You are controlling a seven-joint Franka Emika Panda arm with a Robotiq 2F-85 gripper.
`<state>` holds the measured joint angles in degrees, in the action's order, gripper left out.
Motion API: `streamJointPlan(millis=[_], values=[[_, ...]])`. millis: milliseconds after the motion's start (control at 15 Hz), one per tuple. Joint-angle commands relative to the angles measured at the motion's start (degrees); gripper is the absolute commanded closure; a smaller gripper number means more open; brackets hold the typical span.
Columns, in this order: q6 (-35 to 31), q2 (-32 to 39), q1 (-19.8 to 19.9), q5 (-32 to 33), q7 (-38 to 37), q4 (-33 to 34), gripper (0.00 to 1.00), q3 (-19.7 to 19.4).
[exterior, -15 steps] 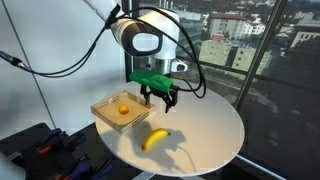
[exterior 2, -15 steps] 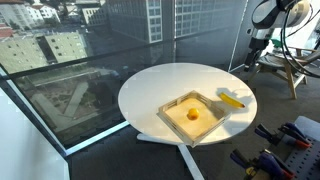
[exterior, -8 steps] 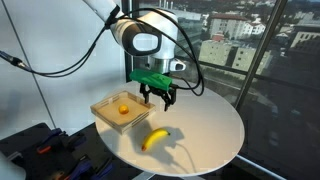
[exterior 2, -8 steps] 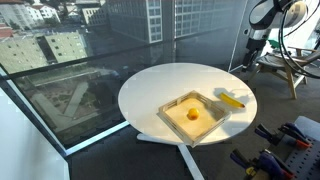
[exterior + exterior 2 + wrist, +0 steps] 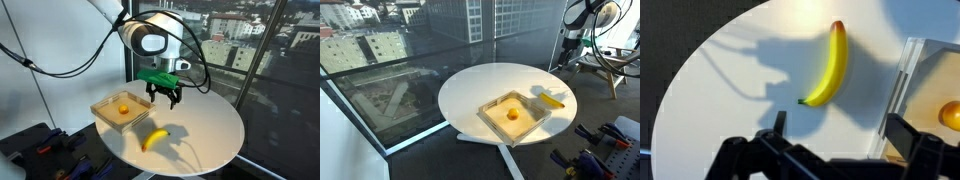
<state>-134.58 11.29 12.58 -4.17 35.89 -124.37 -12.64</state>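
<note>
Black gripper [image 5: 166,100] hangs over round white table [image 5: 212,128], jaws apart and empty. Curved yellow banana [image 5: 153,139] lies below, beside shallow wooden tray [image 5: 104,106] holding small orange fruit [image 5: 123,109].

Arm [image 5: 150,40] aloft, jaws downward, wide apart.
</note>
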Motion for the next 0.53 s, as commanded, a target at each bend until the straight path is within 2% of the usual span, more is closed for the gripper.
streamJointPlan(millis=[0,467], values=[[1.3,3.3,1.7,-0.8,-1.3,4.9,0.0,1.7],[1.8,6.3,2.0,0.0,-6.7,6.8,0.0,2.8]])
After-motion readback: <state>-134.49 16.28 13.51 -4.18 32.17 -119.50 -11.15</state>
